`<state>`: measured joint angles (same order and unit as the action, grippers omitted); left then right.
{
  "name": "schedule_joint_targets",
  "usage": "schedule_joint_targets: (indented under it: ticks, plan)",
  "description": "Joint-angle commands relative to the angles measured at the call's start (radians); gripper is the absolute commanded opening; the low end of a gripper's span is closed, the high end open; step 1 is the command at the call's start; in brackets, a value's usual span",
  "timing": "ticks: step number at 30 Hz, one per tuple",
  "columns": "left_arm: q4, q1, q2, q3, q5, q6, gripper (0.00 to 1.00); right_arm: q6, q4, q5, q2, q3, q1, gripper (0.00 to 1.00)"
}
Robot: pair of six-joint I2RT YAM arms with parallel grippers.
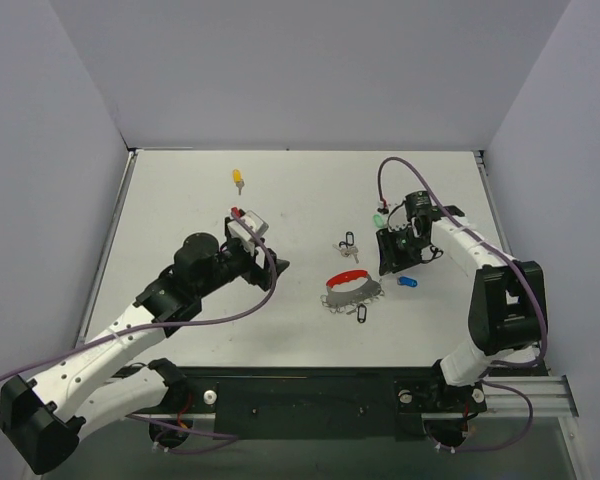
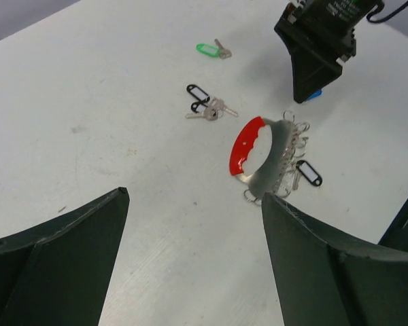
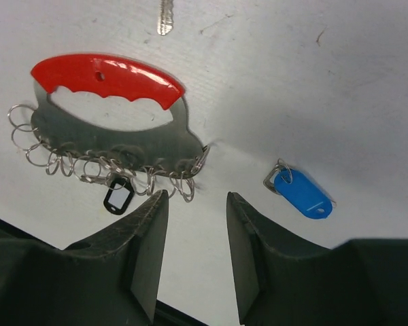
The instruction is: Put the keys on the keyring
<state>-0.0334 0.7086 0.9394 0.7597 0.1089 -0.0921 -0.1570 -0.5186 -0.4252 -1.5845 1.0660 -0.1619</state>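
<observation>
The keyring (image 1: 352,288) lies flat at mid-table, a silver loop with a red arc (image 3: 105,75) and several small rings along its lower edge. A black tag (image 3: 119,198) hangs from one ring. The blue key (image 3: 302,193) lies loose on the table right of the keyring (image 3: 122,136). My right gripper (image 3: 197,198) hovers open just near of the keyring's right end, nothing between its fingers. My left gripper (image 2: 195,197) is wide open and empty, left of the keyring (image 2: 272,153). Green key (image 2: 207,49), two black keys (image 2: 200,102) and yellow key (image 1: 238,179) lie apart.
The right gripper's dark body (image 2: 316,58) stands just beyond the keyring in the left wrist view, partly covering the blue key (image 2: 315,94). A purple cable (image 1: 395,165) loops above the right arm. Grey walls close in the table's (image 1: 180,320) back and sides.
</observation>
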Motion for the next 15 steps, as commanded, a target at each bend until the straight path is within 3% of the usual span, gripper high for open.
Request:
schedule_joint_targets:
  ticks: [1,15]
  plan:
    - [-0.111,-0.009,-0.043,-0.063,-0.044,0.157,0.90,0.102,0.006,0.081,-0.038,0.014,-0.013,0.35]
    - [-0.094,-0.086,-0.036,-0.063,0.072,0.180,0.88,0.128,-0.001,0.111,-0.129,0.040,-0.056,0.29]
